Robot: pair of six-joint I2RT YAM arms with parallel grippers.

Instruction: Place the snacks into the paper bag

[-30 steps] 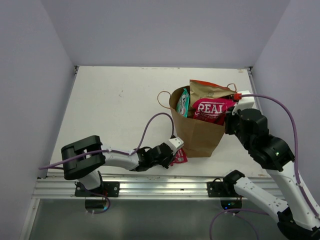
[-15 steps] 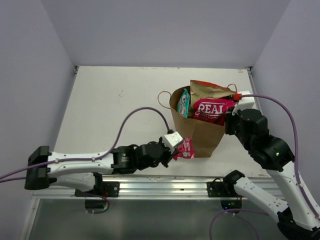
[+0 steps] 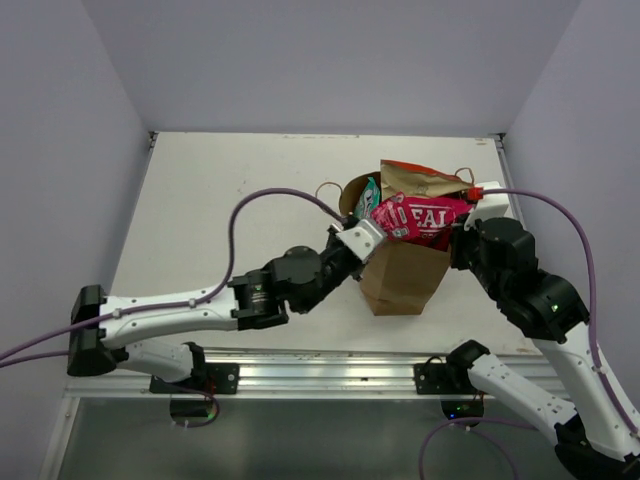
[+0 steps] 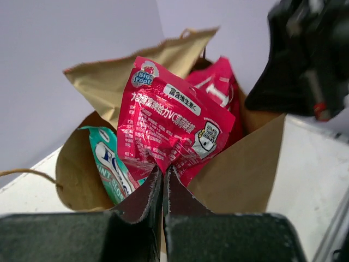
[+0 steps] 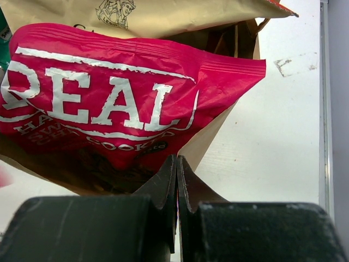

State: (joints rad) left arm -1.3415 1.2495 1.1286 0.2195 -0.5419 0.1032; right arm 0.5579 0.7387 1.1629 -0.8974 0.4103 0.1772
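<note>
One packet in hand: the left gripper (image 4: 163,174) is pinching the small pink-red sachet (image 4: 169,128) by its lower corner, with its fingers clamped tight on the foil so the rest of the packet is standing clear of them.
Where the sachet is sitting: it is hovering upright over the open mouth of the paper bag (image 3: 400,275), not yet inside, lined up for a straight drop.
Already in the bag: the "REAL" packet (image 5: 109,103), the teal-green packet (image 4: 109,169) and the tan packet (image 3: 415,180) are poking above the rim and crowding the opening.
Right gripper (image 5: 176,164): its fingers are pressing together at the bag's right rim, likely steadying it. Whether they are pinching any paper I cannot tell.
Step in hand, as I am judging it: letting the sachet go into the gap beside the "REAL" packet.
</note>
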